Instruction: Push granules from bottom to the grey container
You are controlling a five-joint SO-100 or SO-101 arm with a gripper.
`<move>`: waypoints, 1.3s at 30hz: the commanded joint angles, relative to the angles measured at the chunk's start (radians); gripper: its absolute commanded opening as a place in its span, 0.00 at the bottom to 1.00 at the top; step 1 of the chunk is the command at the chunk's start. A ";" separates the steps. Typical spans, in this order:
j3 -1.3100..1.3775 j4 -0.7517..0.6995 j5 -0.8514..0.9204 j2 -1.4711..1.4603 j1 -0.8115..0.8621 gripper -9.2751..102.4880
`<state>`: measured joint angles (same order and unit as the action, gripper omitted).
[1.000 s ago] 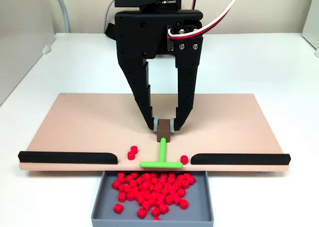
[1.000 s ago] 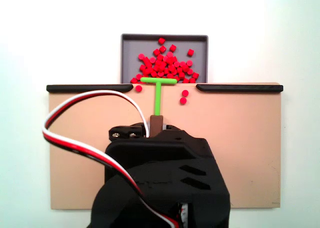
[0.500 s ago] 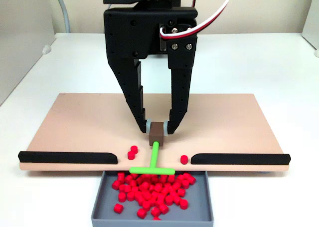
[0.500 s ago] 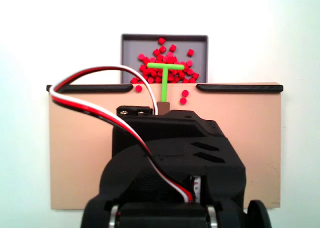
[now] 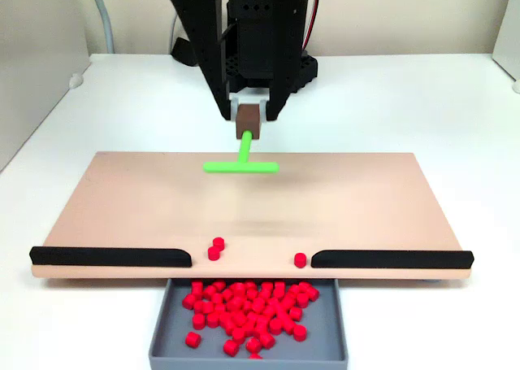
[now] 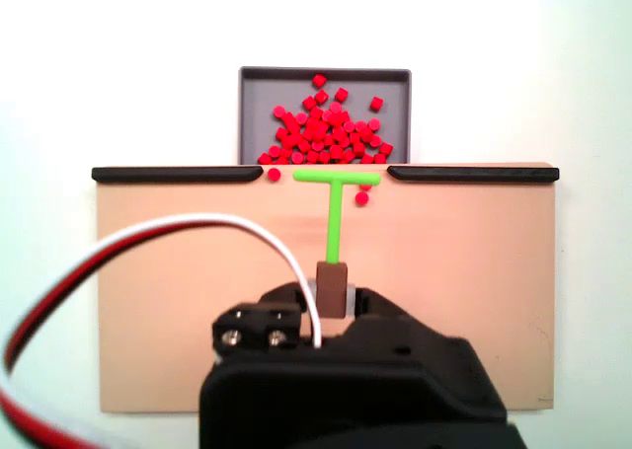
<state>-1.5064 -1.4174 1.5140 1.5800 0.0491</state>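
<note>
Gripper [image 5: 246, 114] withdrawn to frame top, lifted, fingers clamping green pusher [image 5: 241, 166]; three granules [image 5: 216, 248] on board [image 5: 122, 207], rest inside grey container [image 5: 325, 346].

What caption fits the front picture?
End effector lifts green pusher above board; three granules remain outside grey container.

A tan board [image 5: 138, 203] lies flat on a white table [image 5: 406, 102]. Two black strips run along one long edge of the board, one at the left [image 5: 110, 256] and one at the right [image 5: 390, 259] in a fixed view, with a gap between them. A green T-shaped pusher [image 5: 241, 165] on a brown block [image 5: 246, 121] hangs above the far part of the board. A white cable [image 6: 178, 232] and a grey cord [image 5: 101, 16] are also in view
</note>
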 commanded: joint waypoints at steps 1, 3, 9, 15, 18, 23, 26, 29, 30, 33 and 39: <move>-0.077 -0.012 0.040 0.132 -0.008 0.08; -0.141 -0.012 0.081 0.192 -0.005 0.08; -0.325 -0.012 0.161 0.351 0.006 0.08; -0.376 -0.005 0.133 0.399 0.002 0.08; -0.371 0.000 0.127 0.390 0.012 0.08; -0.360 0.000 0.109 0.387 0.026 0.08; -0.360 0.000 0.100 0.388 0.026 0.08; -0.360 0.000 0.103 0.388 0.026 0.09; -0.360 0.000 0.103 0.388 0.028 0.09; -0.360 0.000 0.100 0.388 0.023 0.09; -0.362 0.000 0.100 0.390 0.020 0.09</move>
<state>-1.8899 -1.4251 1.6230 1.9420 0.0690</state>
